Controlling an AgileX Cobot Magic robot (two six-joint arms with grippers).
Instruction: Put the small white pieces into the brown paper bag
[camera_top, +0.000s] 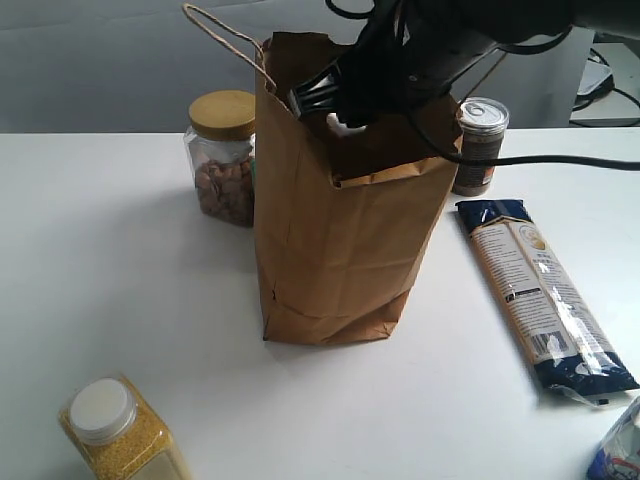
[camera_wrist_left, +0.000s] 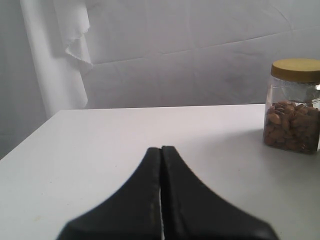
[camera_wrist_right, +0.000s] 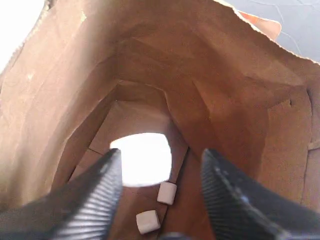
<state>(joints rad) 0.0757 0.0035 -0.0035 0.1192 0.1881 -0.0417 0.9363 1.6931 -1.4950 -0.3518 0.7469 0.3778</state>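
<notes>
The brown paper bag (camera_top: 330, 250) stands upright mid-table, its ragged rim open. My right gripper (camera_top: 335, 105) hangs at the bag's mouth, pointing down into it, jaws open. A small white piece (camera_top: 346, 125) shows just under its tips. In the right wrist view the gripper (camera_wrist_right: 161, 152) looks down the bag's inside wall (camera_wrist_right: 225, 100). A bright, blurred white piece (camera_wrist_right: 142, 159) sits between the spread fingers, gripped by neither. Two more white pieces (camera_wrist_right: 167, 193) (camera_wrist_right: 148, 221) lie on the bag's floor. My left gripper (camera_wrist_left: 161, 150) is shut and empty, high over the table.
An almond jar with a gold lid (camera_top: 222, 160) (camera_wrist_left: 294, 112) stands behind the bag's left side. A pull-tab can (camera_top: 478, 145) is behind its right. A blue pasta packet (camera_top: 540, 295) lies at the right, a yellow-grain jar (camera_top: 120, 435) at front left.
</notes>
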